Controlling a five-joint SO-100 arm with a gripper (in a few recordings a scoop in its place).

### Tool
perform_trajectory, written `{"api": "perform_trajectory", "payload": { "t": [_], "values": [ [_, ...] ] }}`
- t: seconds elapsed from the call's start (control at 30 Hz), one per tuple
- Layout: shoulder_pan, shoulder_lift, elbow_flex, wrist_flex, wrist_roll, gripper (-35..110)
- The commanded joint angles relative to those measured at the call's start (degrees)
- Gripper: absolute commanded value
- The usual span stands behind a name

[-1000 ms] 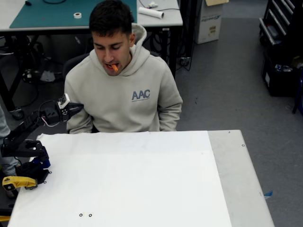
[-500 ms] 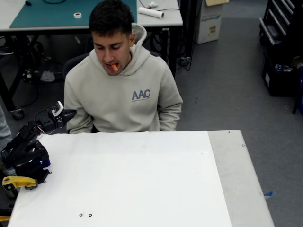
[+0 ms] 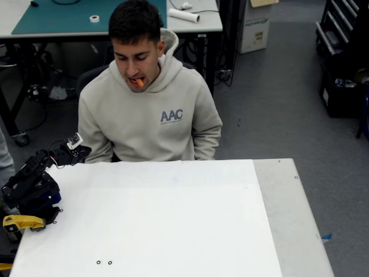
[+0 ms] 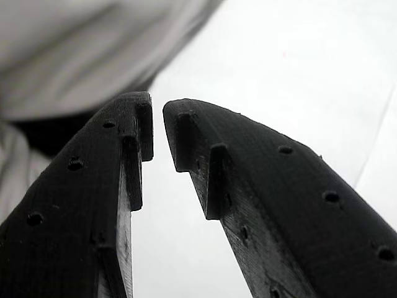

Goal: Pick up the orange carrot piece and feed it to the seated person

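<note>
Item, white table (image 3: 173,219): bare surface save two small black rings near its front edge, with the black arm folded low at its left corner beside a yellow tool handle (image 3: 20,222). Item, gripper (image 4: 157,121): tips a narrow gap apart, nothing between them (pale tabletop and beige cloth behind). Item, orange carrot piece (image 3: 139,82): in the mouth of the seated person (image 3: 151,109), well apart from the gripper (image 3: 81,153); behind him, a desk with a green mat (image 3: 69,17), tape roll and white tube.

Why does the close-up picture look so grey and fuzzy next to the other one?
Wrist view: the black gripper is sharp, the hoodie and table behind blur, nearly colourless. Fixed view: even lighting, sharp, with the carrot piece plainly orange.
</note>
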Motion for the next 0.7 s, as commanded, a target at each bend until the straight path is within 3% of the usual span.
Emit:
{"api": "perform_trajectory", "payload": {
  "t": [0.0, 0.17, 0.5, 0.67],
  "values": [
    [0.2, 0.7, -0.8, 5.2, 0.4, -2],
    [0.2, 1.3, -0.7, 10.7, -2.4, -2],
    [1.0, 1.1, 11.7, 14.1, -25.6, -2],
    [0.4, 1.1, 10.7, 14.1, -23.3, -2]
  ]
}}
